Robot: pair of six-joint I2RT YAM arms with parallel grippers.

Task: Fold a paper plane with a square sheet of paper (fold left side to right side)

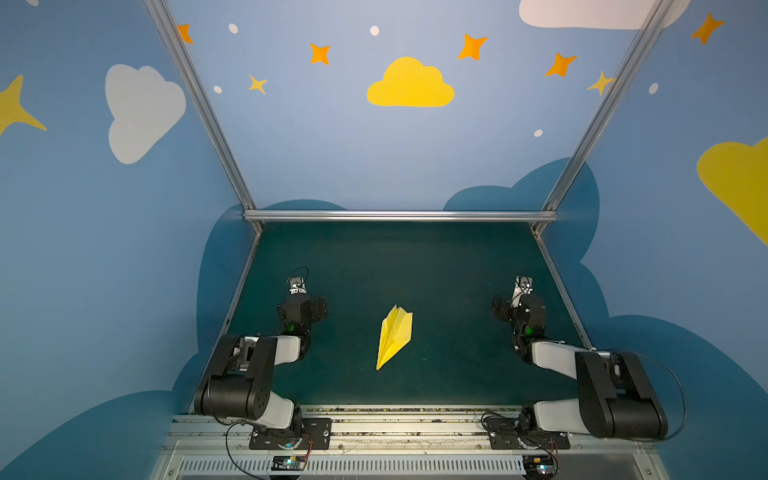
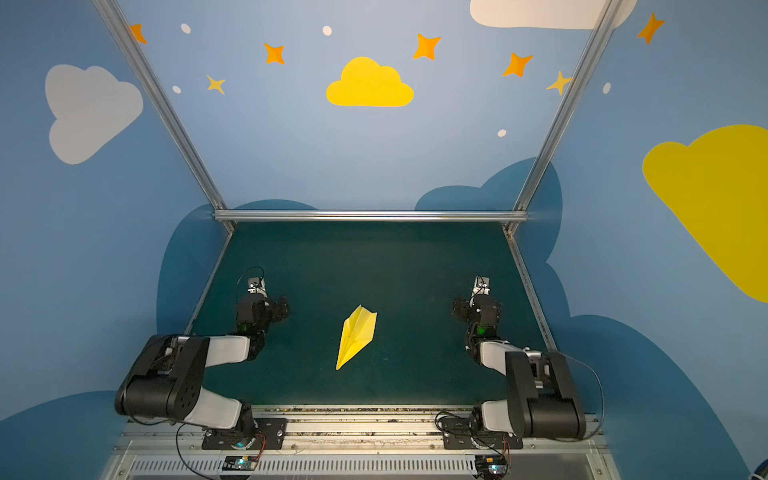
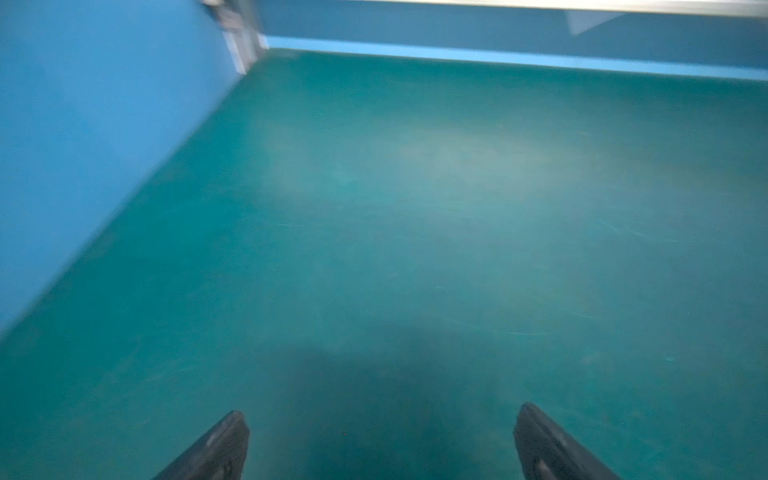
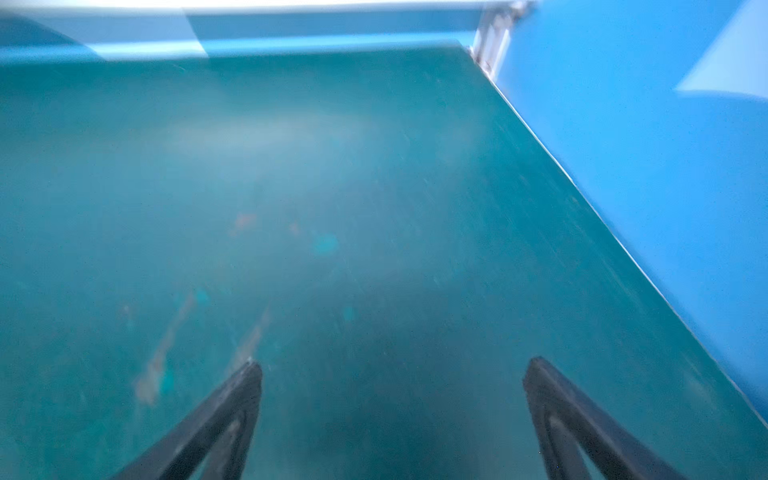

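- Top views: the paper plane (image 1: 394, 337) (image 2: 356, 337) lies flat on the dark green mat (image 1: 415, 257), about midway between the two arms. It is well apart from the left gripper (image 1: 303, 308) and the right gripper (image 1: 519, 308).
- Its sharp nose points toward the near edge, its wide tail toward the back wall.
- Both arms are bent at raised elbows near their bases, with the forearms reaching inward over the mat. The fingers are hidden under the wrists in both top views.
- The plane is pale yellow paper, a slim dart with lengthwise creases and layered wings.
- Left wrist view, blurred: two dark fingers (image 3: 224, 444) stand wide apart above bare teal mat, beside a blue wall (image 3: 83, 124).
- Right wrist view, blurred: dark angular fingers (image 4: 232, 407) are likewise spread wide over scuffed mat with faint orange smears.
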